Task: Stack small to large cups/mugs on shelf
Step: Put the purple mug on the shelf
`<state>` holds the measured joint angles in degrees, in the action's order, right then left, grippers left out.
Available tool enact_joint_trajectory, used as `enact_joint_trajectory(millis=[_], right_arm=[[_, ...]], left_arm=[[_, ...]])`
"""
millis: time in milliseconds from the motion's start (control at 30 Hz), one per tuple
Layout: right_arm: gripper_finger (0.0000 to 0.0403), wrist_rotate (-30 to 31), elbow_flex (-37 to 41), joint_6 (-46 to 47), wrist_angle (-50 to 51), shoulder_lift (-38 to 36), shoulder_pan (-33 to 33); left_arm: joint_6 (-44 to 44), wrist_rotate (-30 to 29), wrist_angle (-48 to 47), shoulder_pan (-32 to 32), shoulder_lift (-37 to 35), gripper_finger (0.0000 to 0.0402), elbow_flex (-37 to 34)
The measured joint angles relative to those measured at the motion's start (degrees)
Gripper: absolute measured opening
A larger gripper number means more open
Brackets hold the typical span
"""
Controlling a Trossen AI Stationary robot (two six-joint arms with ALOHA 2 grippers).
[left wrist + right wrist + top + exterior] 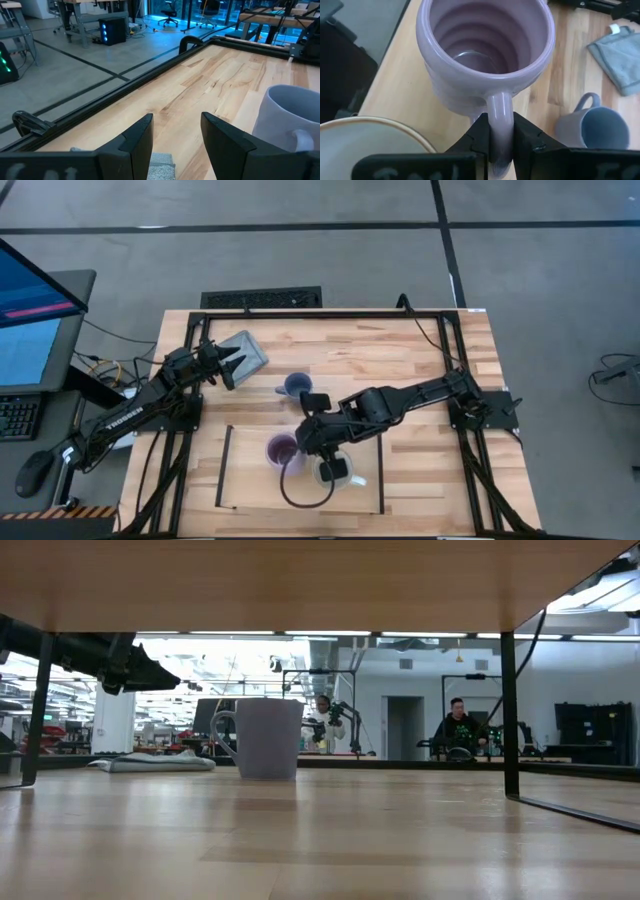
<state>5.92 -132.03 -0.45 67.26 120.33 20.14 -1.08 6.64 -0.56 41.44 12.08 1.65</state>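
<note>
Right wrist view shows the lilac-purple ribbed mug (487, 55) gripped by its handle: the right gripper (501, 142) has both dark fingers clamped on the handle loop, presumably because the handle gives a narrow, secure hold that keeps the mug upright and its mouth clear. The mug is empty, glossy, with stepped rings inside and no visible damage. In the high view it (281, 450) sits over the low light-wood shelf board (250, 470) with thin black bars at its short ends, just beside the wider white mug (335, 471), which is partly hidden beneath the right arm. Whether the lilac mug is resting on the shelf or just lifted cannot be told. The small blue mug (295, 386) stands upright off the shelf, on the larger wooden tabletop (420, 370), near the two others.

Judged from this layout, the lilac mug is most likely being set down beside the white mug; the blue one is not yet handled.

Farther out, the left gripper (228, 366) waits over the flat grey square pad (247, 350), fingers parted and grasping nothing.
</note>
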Motion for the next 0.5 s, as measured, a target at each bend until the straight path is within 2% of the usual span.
enact_joint_trajectory(millis=[267, 500], right_arm=[[0.0061, -1.4, 0.0, -0.2, -0.4, 0.0, -0.1], [0.0061, -1.4, 0.0, -5.4, 0.3, 0.0, -0.3]], left_arm=[[0.0, 0.0, 0.0, 0.0, 0.0, 0.0156, 0.0], [0.0, 0.0, 0.0, 0.0, 0.0, 0.0156, 0.0]])
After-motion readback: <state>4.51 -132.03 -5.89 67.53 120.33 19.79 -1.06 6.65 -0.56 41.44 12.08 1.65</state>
